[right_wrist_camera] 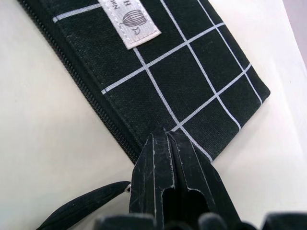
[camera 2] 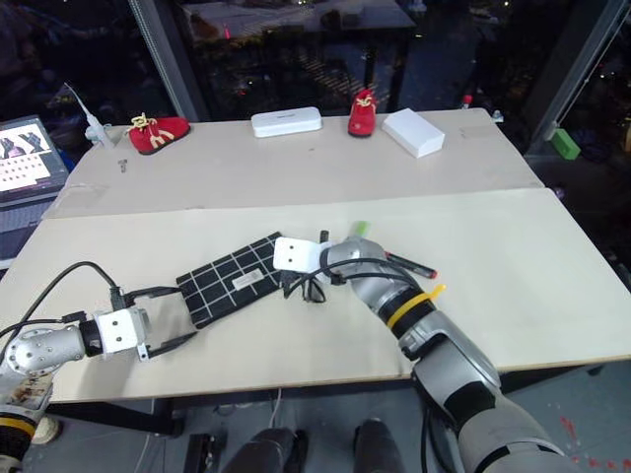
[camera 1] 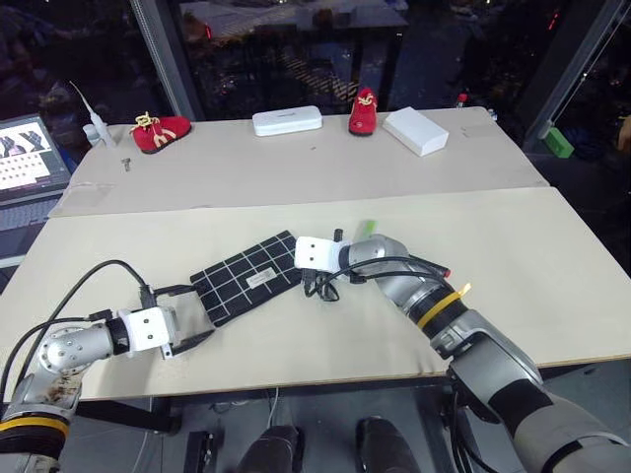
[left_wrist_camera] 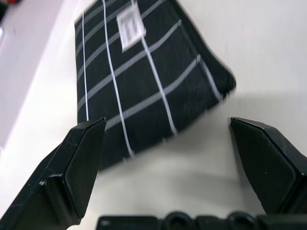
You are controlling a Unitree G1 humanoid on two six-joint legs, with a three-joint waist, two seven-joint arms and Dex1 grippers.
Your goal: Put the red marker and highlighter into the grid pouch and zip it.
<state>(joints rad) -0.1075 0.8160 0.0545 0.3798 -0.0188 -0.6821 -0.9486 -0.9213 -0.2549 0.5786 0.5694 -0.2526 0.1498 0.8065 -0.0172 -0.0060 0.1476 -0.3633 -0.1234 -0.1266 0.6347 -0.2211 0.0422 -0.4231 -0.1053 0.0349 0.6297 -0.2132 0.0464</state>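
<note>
**Pouch flanked at both short ends**

We see the grid pouch (camera 1: 246,277) lying flat and slanted on the bench (camera 1: 552,276), well in from every edge. Our left gripper (camera 1: 200,315) stands at its near-left end with jaws spread wide, the pouch corner between them. Our right gripper (right_wrist_camera: 170,143) has its jaws pressed together at the pouch's far-right end, by the zipper end and pull cord (right_wrist_camera: 81,208). The red marker (camera 2: 409,264) and highlighter (camera 2: 359,229) lie just behind our right arm. Bare bench lies open to the right and along the near edge.
</note>
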